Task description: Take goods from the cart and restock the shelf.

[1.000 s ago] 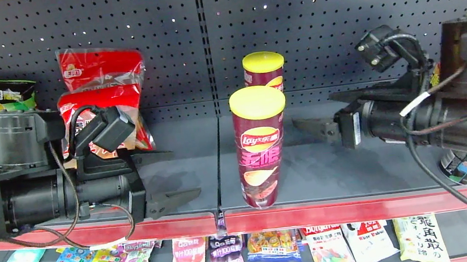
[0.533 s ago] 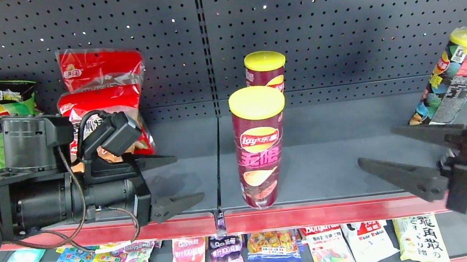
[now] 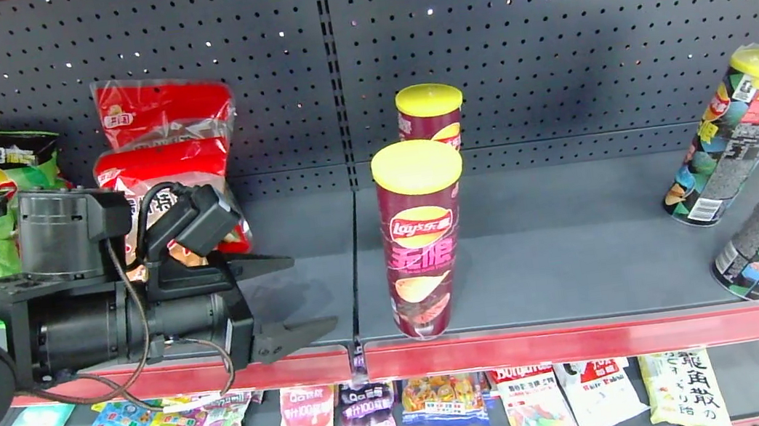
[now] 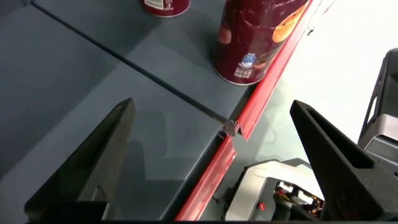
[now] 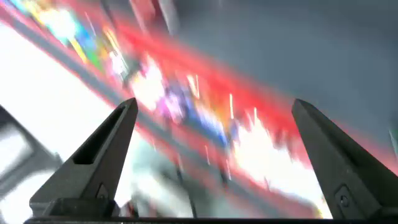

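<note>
The left gripper (image 3: 311, 292) is held level over the front edge of the shelf (image 3: 587, 339), left of its middle seam, with the fingers spread and nothing between them. The purple chip can (image 3: 423, 236) is stood upright at the front edge, just beyond the fingertips toward the robot's right. Its long axis is vertical, crosswise to the fingers. A second purple can (image 3: 430, 114) is set behind it. The right gripper (image 5: 214, 106) is likewise spread and empty, low by the shelf's right end and well apart, so the left arm is judged the nearer.
</note>
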### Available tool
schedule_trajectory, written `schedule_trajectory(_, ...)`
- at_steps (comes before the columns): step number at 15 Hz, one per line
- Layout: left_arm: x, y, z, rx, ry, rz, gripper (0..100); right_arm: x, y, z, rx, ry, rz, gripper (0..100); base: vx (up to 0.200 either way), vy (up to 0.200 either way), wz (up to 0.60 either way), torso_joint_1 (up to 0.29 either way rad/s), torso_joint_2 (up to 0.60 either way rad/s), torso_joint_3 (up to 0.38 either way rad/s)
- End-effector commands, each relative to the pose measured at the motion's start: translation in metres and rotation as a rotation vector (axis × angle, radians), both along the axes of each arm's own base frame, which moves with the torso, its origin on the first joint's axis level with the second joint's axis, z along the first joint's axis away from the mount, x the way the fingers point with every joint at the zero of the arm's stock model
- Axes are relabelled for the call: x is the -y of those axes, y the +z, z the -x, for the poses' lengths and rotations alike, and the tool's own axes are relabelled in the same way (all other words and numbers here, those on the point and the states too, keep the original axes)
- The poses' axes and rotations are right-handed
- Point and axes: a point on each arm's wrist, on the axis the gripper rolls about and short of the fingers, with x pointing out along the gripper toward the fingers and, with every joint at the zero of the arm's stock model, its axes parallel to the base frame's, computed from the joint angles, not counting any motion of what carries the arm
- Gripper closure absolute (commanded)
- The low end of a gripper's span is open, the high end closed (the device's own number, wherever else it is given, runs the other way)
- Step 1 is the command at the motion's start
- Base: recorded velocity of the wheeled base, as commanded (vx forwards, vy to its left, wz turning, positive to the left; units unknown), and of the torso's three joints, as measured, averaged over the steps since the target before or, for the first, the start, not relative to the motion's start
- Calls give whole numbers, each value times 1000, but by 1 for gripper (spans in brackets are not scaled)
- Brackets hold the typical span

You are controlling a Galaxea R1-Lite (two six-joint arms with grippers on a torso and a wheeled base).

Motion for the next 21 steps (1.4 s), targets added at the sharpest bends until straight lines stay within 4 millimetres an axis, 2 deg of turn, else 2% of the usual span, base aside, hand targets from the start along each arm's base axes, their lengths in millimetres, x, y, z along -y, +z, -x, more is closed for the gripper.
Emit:
schedule_trajectory(1,1,-1,-2,-3,-1,-1,0,29,11,39,99,-80,-49,0,0,0,0,0,0,0)
schedule_trajectory(4,7,-1,-2,-2,-24,0,0,35,7,47,127,-249,-39,0,0,0,0,0,0,0)
schedule_trajectory(6,18,-1,-7,0,-50,0,0,35,6,49,129,-287,-39,0,0,0,0,0,0,0)
schedule_trajectory(9,27,-6,-20,-2,-27,-25,0,37,-2,54,141,-305,-45,0,0,0,0,0,0,0)
schedule_trajectory(12,35,-14,-29,-16,-8,-48,0,38,-2,55,151,-313,-50,0,0,0,0,0,0,0)
schedule_trajectory(14,42,-16,-44,-9,19,-62,0,38,-2,56,156,-316,-52,0,0,0,0,0,0,0)
schedule_trajectory(18,47,-16,-60,7,32,-59,0,38,-1,56,158,-315,-51,0,0,0,0,0,0,0)
schedule_trajectory(21,49,-19,-61,-1,33,-65,0,38,-1,56,158,-314,-53,0,0,0,0,0,0,0)
